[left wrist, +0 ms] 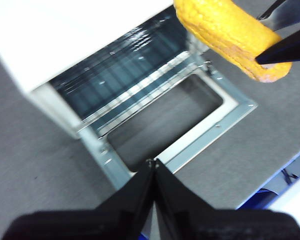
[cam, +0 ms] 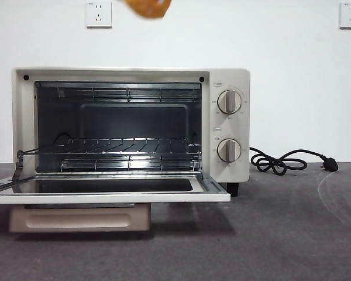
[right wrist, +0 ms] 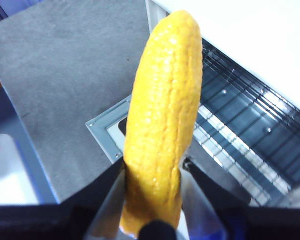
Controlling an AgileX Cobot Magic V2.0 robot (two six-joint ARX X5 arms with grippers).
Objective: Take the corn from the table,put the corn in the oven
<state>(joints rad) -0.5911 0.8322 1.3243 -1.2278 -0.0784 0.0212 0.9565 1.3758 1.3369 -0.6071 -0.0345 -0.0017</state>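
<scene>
Clamping corn (right wrist: 162, 125), right gripper (right wrist: 152, 200) hangs over grey table (cam: 281, 234); left gripper (left wrist: 154, 170) closed, apparently empty.

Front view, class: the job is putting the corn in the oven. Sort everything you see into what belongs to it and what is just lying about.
Belongs: corn, right claw holding it, oven with door open.
Lying about: cord, wall sockets.
</scene>
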